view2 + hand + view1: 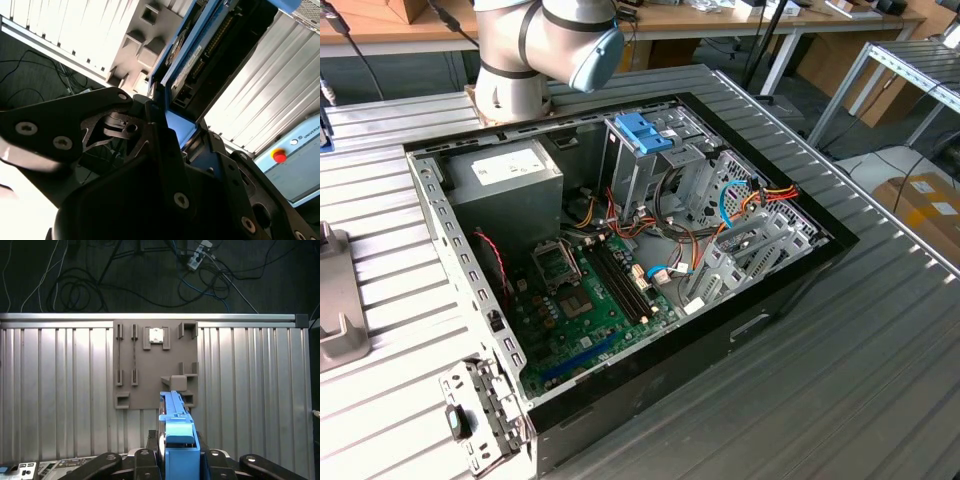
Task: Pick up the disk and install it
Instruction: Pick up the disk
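Standing by the bench and reading the exterior view from its left edge, a grey stand (335, 310) sits on the ribbed metal table (860, 380). Next comes the computer case (790, 290), laid on its side with the panel off, presumably so its insides can be reached from above. Inside it, the power supply (510, 180) sits toward the upper left and the motherboard (590, 300) lies below it. At upper centre stands the tall drive cage (650, 170) with a blue-handled carrier (642, 132) on top. Coloured cables (760, 198) spill to the right of the cage. The arm's base (535, 50) stands behind the case at the top of the frame.

In the first wrist view the gripper (179, 452) has its fingers closed on the disk (176, 412), pinching the light-blue carrier at one end. The disk is held on edge, pointing away from the fingers. I'd guess that grip is meant to leave most of the body free and keep its flat faces clear. Beyond its far end lies a grey fixture plate (145, 375) with slots and small blocks, evidently a rest that keeps parts upright. I cannot tell whether the disk's tip touches the plate or hangs clear of it.

The second wrist view shows the dark drive body inside its blue frame, clamped firmly. A control box with a red button (279, 156) sits off to one side.
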Action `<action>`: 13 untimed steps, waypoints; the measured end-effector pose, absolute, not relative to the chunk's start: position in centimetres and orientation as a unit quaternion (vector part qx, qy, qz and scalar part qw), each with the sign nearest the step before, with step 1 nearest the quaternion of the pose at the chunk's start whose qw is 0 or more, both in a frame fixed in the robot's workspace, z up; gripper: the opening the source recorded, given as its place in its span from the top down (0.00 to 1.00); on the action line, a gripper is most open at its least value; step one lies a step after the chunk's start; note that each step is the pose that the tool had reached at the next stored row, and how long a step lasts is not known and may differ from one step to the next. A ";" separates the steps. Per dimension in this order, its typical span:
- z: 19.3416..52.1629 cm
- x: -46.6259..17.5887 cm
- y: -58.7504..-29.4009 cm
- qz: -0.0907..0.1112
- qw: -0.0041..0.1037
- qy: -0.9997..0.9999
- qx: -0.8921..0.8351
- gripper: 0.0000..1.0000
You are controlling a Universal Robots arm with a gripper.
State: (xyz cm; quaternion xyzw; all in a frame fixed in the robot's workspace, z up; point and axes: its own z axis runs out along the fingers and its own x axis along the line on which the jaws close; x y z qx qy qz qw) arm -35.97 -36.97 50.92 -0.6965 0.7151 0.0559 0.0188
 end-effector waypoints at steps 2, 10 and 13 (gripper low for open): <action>50.9 -35.9 -37.0 0.056 0.019 0.715 -0.697 0.63; 50.9 -35.4 -37.0 0.056 0.019 0.715 -0.697 0.63; 50.9 -35.2 -37.0 0.056 0.019 0.715 -0.697 0.63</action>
